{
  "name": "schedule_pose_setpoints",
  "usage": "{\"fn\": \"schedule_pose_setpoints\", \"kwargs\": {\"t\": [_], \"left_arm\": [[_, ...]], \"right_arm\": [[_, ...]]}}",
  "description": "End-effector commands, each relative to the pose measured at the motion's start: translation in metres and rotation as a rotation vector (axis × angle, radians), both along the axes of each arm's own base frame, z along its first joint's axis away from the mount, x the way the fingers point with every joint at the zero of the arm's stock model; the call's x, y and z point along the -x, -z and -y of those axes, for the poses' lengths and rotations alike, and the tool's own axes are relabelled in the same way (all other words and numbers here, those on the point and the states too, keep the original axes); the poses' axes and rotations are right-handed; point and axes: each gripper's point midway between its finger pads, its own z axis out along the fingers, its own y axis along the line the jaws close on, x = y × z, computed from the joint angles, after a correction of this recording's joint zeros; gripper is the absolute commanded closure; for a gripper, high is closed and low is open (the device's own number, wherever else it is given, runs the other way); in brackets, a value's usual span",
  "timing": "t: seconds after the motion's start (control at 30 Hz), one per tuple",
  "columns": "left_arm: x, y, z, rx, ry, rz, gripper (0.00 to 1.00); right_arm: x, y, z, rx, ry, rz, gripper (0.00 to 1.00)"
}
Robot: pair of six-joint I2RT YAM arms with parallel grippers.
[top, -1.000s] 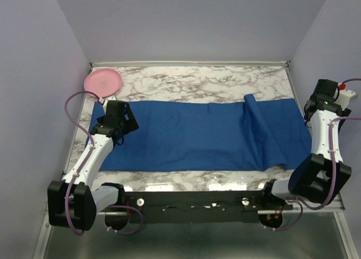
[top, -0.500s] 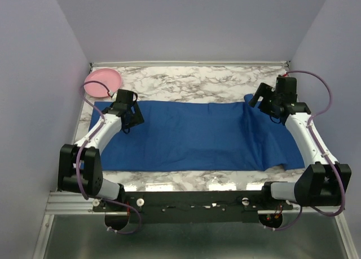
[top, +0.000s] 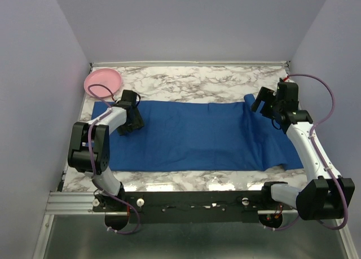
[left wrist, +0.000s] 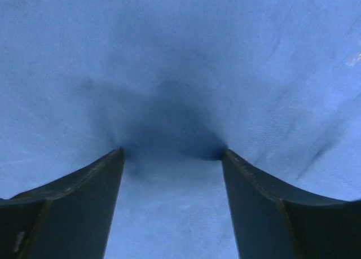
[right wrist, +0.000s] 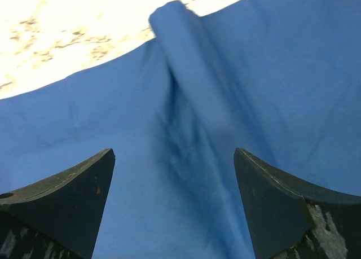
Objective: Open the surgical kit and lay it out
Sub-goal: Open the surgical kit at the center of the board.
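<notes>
Marble table (top: 197,81) fills the middle of the top view. We see the blue cloth (top: 186,140) spread wide across it, with a pink plate (top: 102,81) at the far left corner. Only the wrist views show us the fingers up close. The left gripper (left wrist: 172,153) has its fingers apart, with the tips touching the cloth. The right gripper (right wrist: 174,152) has its fingers apart too, over a raised fold (right wrist: 189,73) by the cloth's far edge.

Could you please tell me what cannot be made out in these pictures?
- Top external: whatever lies under the blue cloth is hidden by it.
- Left wrist: the cloth fills the view; what lies beneath it is unclear.
- Right wrist: the raised fold hides what is beneath it.
</notes>
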Motion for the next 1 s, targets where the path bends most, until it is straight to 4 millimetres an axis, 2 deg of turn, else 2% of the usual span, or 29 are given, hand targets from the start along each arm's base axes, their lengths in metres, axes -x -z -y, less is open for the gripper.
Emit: {"fn": "schedule_pose_setpoints", "kwargs": {"t": [0.0, 0.03, 0.13, 0.17, 0.23, 0.27, 0.3, 0.33, 0.43, 0.53, 0.67, 0.73, 0.83, 0.87, 0.9, 0.97], "left_arm": [[0.016, 0.022, -0.011, 0.017, -0.053, -0.105, 0.37], [0.019, 0.025, -0.015, 0.007, -0.06, -0.118, 0.4], [0.029, 0.032, -0.022, -0.011, -0.074, -0.157, 0.59], [0.031, 0.034, -0.024, -0.01, -0.079, -0.168, 0.7], [0.035, 0.038, -0.026, -0.008, -0.082, -0.187, 0.81], [0.037, 0.039, -0.027, -0.008, -0.087, -0.192, 0.92], [0.04, 0.04, -0.031, -0.01, -0.093, -0.204, 0.98], [0.04, 0.037, -0.034, -0.016, -0.097, -0.201, 1.0], [0.046, 0.03, -0.052, -0.067, -0.115, -0.201, 1.0], [0.054, 0.02, -0.085, -0.13, -0.179, -0.203, 1.0], [0.064, 0.007, -0.117, -0.235, -0.24, -0.211, 1.0], [0.066, 0.001, -0.128, -0.278, -0.264, -0.206, 1.0], [0.061, -0.003, -0.133, -0.299, -0.269, -0.191, 0.98], [0.06, -0.004, -0.135, -0.306, -0.27, -0.189, 0.9], [0.057, -0.006, -0.135, -0.306, -0.271, -0.179, 0.86], [0.054, -0.01, -0.14, -0.331, -0.28, -0.164, 0.83]], "right_arm": [[0.009, 0.008, 0.019, 0.095, 0.06, -0.011, 0.05], [0.009, 0.008, 0.019, 0.094, 0.061, -0.008, 0.05], [0.008, 0.01, 0.02, 0.1, 0.062, -0.013, 0.05], [0.008, 0.011, 0.022, 0.106, 0.067, -0.017, 0.05], [0.008, 0.013, 0.023, 0.113, 0.071, -0.022, 0.05], [0.007, 0.013, 0.024, 0.116, 0.07, -0.017, 0.05], [0.007, 0.013, 0.024, 0.118, 0.071, -0.019, 0.05], [0.006, 0.013, 0.025, 0.119, 0.073, -0.022, 0.05], [0.005, 0.016, 0.026, 0.126, 0.08, -0.031, 0.05], [0.002, 0.019, 0.027, 0.132, 0.085, -0.042, 0.05], [0.0, 0.026, 0.032, 0.137, 0.116, -0.073, 0.05], [-0.003, 0.031, 0.031, 0.128, 0.117, -0.091, 0.05], [-0.008, 0.041, 0.028, 0.099, 0.113, -0.118, 0.05], [-0.008, 0.045, 0.027, 0.086, 0.119, -0.126, 0.05], [-0.01, 0.049, 0.025, 0.069, 0.114, -0.137, 0.05], [-0.012, 0.061, 0.029, 0.032, 0.141, -0.164, 0.05]]}}
